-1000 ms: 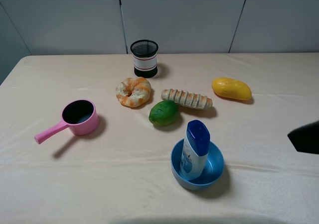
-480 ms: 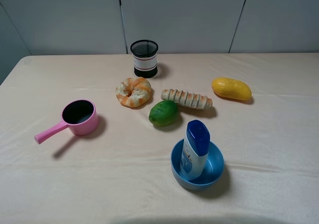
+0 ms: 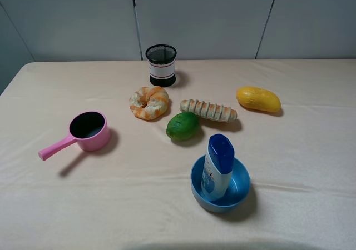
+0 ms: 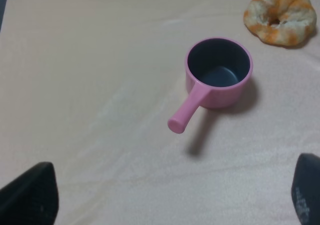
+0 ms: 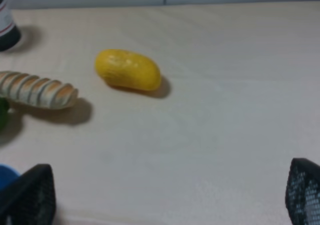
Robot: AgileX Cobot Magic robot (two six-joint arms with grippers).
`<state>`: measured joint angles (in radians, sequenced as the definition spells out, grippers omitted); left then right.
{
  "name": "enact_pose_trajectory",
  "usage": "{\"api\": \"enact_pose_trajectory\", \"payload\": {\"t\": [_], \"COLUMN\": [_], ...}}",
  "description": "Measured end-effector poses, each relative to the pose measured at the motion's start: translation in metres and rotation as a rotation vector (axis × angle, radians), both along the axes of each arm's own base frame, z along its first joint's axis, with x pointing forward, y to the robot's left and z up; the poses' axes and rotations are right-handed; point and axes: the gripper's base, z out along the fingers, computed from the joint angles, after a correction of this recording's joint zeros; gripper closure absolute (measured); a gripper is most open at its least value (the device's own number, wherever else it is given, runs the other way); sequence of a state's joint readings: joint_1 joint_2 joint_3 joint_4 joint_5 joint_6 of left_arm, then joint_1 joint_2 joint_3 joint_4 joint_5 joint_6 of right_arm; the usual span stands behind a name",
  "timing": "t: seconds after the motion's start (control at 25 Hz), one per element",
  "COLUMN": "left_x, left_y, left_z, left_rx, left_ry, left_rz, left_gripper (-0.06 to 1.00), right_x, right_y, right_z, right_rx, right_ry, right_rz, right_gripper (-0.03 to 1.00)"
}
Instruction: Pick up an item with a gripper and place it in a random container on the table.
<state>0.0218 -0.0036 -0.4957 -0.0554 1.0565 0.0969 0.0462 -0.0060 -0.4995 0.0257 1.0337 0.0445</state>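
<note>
Beige table (image 3: 311, 166), labelled lotion bottle (image 3: 217, 168) upright in blue bowl (image 3: 239, 190); both claws released.

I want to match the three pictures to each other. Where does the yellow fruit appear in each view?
Exterior high: the yellow fruit lies right of centre, far side of the table.
Left wrist: not in it.
Right wrist: the fruit lies left of centre.
Shared landmark: the striped bread roll beside it.

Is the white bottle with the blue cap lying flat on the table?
No, the white plastic bottle with the blue cap stands upright inside the round blue plastic bowl.
</note>
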Motion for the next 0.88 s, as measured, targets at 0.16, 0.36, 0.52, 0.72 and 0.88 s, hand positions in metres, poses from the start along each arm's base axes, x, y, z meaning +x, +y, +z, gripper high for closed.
{"api": "enact_pose_trajectory", "payload": {"t": [0.16,0.36,0.52,0.72,0.88], "left_x": [0.0000,0.0000,0.0000,0.0000,0.0000], "left_y": [0.0000,0.0000,0.0000,0.0000,0.0000], "left_z": [0.0000,0.0000,0.0000,0.0000,0.0000], "left_rx": [0.000,0.000,0.000,0.000,0.000], "left_ry": [0.000,0.000,0.000,0.000,0.000], "left_rz": [0.000,0.000,0.000,0.000,0.000], "left_gripper": [0.00,0.00,0.00,0.00,0.00], "right_x": [0.0000,-0.0002,-0.0002,-0.0002,-0.0002], "right_y": [-0.0001,-0.0003,-0.0003,-0.0003,-0.0003], "right_z": [0.0002,0.0002,0.0002,0.0002,0.0002], "right_rx": [-0.002,-0.003,-0.003,-0.003,-0.003], "right_ry": [-0.003,-0.004,-0.004,-0.004,-0.004], "right_rz": [-0.013,-0.015,-0.015,-0.015,-0.015], "right_gripper": [0.27,0.27,0.27,0.27,0.27]}}
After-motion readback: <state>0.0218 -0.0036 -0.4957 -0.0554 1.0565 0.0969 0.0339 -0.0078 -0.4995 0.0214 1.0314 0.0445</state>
